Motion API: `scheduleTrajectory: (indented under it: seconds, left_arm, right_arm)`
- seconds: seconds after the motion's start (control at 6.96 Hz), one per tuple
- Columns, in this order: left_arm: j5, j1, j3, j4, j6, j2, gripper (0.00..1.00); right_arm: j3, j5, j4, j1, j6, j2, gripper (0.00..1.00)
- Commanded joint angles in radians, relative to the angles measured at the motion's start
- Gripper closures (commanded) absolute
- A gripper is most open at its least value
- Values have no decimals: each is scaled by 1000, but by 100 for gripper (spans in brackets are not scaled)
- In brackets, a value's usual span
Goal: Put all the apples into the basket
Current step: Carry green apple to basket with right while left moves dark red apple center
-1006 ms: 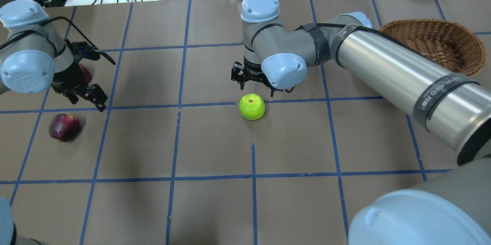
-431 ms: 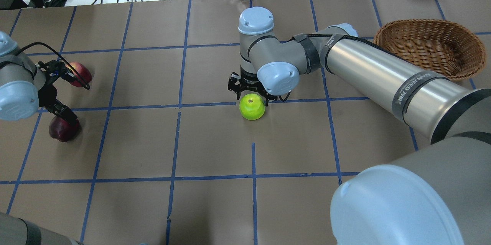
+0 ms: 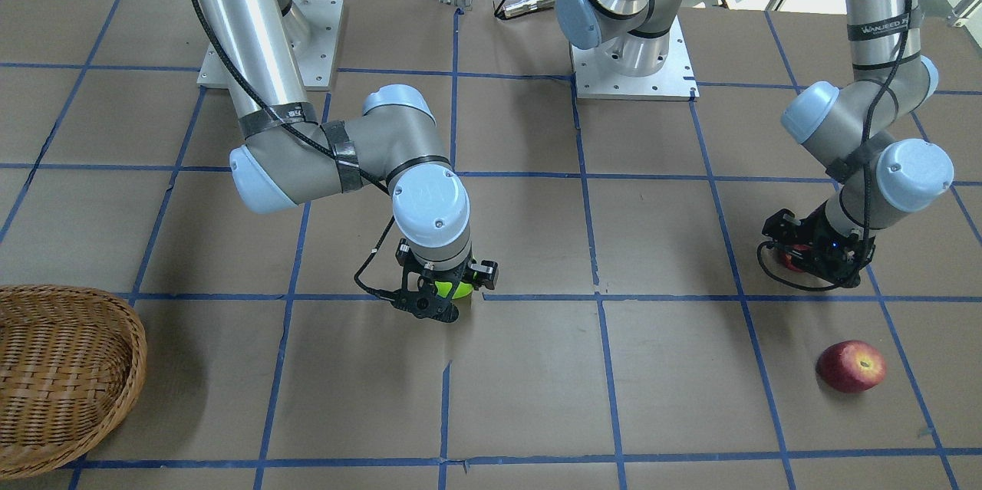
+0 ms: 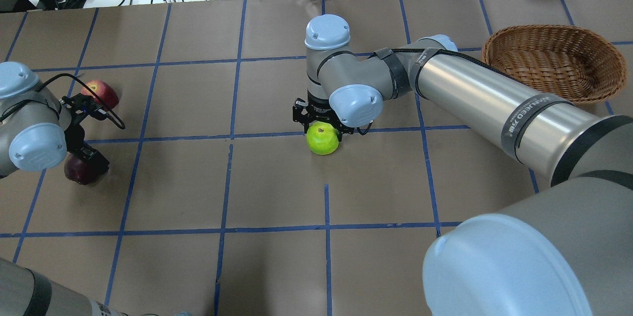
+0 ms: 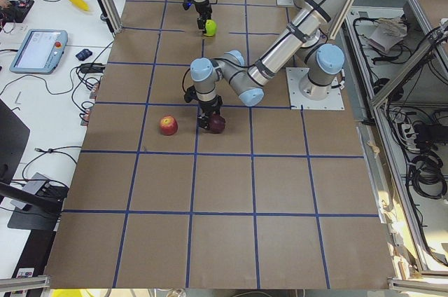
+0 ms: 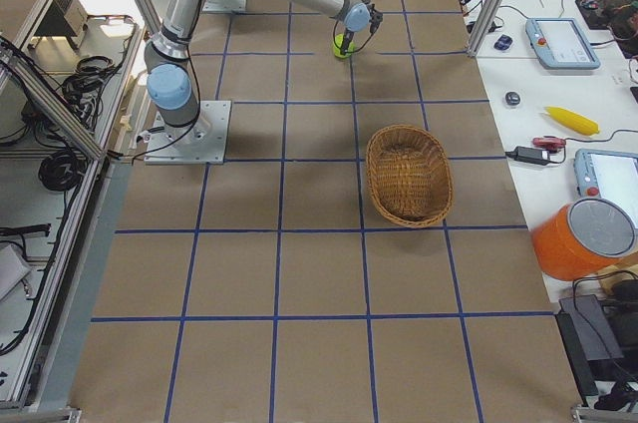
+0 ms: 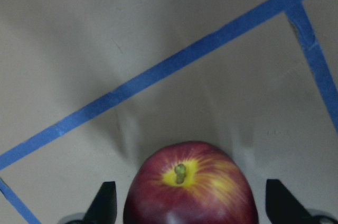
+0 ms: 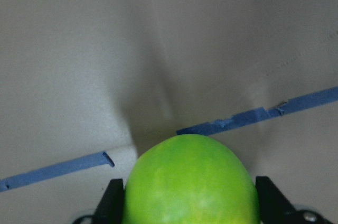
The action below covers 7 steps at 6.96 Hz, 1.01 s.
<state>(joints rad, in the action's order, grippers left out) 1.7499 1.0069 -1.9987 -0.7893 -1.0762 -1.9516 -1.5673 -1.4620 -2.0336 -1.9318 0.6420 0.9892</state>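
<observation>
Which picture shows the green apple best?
The overhead exterior view: the green apple shows nearly whole. The right wrist view fills with it but cuts off its bottom; front-facing, the right gripper hides most; side views show it tiny.

Lime green apple (image 4: 323,139) mid-table, dark maroon apple (image 4: 76,170) far left, lighter red apple (image 4: 101,94) beyond it, empty wicker basket (image 4: 554,64) far right
</observation>
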Motion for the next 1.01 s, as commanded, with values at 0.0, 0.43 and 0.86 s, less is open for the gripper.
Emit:
scheduleTrajectory:
  seconds: [0.0, 0.43, 0.86]
  left_arm:
    - [-9, 1, 3, 10, 8, -13, 73]
    - [-76, 94, 159, -286, 290, -4, 82]
    - [-139, 335, 282, -459, 737, 30, 82]
  right_arm:
    - [7, -6, 28, 2, -2, 34, 100]
    - [102, -15, 287, 194, -108, 236, 100]
    - [119, -150, 277, 533, -602, 249, 100]
